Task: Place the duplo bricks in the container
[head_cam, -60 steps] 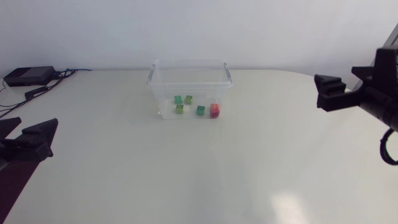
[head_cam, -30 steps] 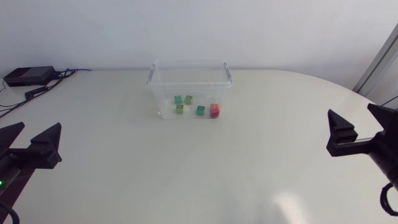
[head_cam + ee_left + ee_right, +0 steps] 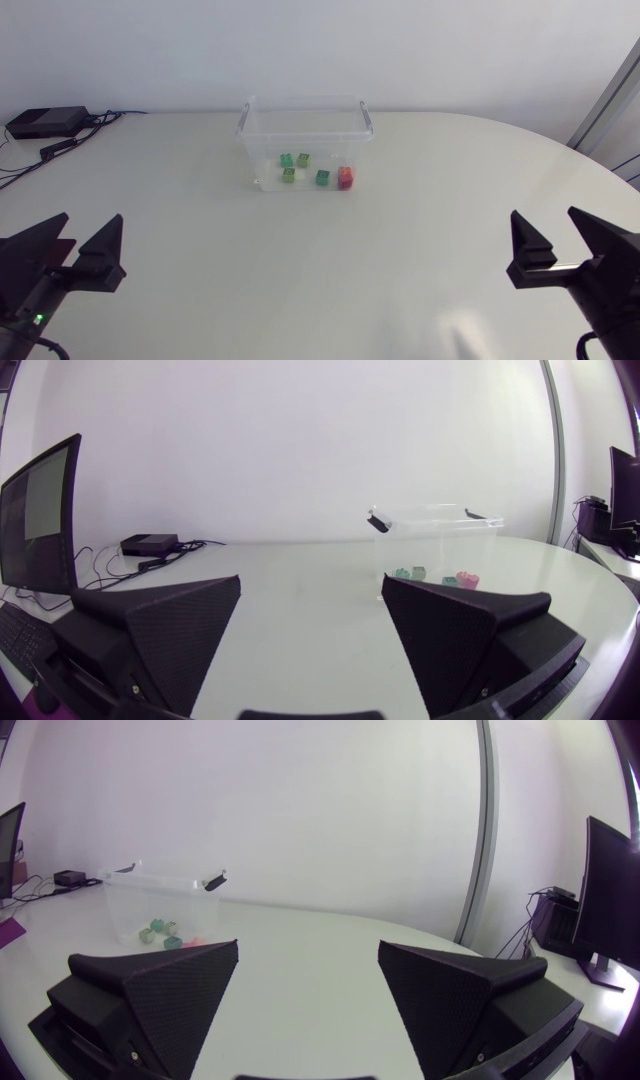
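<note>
2 tools released: left tool [image 3: 90, 220], right tool [image 3: 545, 215]; duplo bricks [image 3: 322, 177] inside container [image 3: 260, 150].

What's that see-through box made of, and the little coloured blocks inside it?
The container looks like clear, thin plastic with a smooth finish: the bricks show through its walls. The green bricks and the red brick look like opaque, evenly coloured hard plastic, probably moulded. They are too small here to judge whether their finish is glossy or matte.
</note>
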`<state>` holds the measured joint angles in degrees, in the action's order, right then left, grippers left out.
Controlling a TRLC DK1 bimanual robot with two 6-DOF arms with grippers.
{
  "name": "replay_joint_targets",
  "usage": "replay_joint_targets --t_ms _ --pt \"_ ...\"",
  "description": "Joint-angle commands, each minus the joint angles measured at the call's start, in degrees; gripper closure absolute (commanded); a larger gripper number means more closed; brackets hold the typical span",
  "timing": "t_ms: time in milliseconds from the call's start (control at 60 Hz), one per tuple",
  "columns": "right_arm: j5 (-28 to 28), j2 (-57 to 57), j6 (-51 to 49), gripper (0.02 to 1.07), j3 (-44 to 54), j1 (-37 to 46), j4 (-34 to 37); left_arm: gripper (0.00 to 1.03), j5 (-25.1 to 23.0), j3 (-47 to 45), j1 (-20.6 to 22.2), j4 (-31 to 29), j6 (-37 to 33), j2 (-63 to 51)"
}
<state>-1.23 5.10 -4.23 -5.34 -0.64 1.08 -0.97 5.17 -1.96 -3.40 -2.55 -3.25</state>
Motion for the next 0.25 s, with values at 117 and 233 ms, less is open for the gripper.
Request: replay_joint_targets --t_ms 117,233 --pt "1.2 -5.1 4.2 0.06 5.3 0.6 -1.1 0.05 1.0 -5.2 2.0 3.4 2.5 3.2" --pt "1.2 -5.1 4.2 0.06 5.3 0.6 -1.1 0.05 1.0 -5.2 2.0 3.4 2.5 3.2"
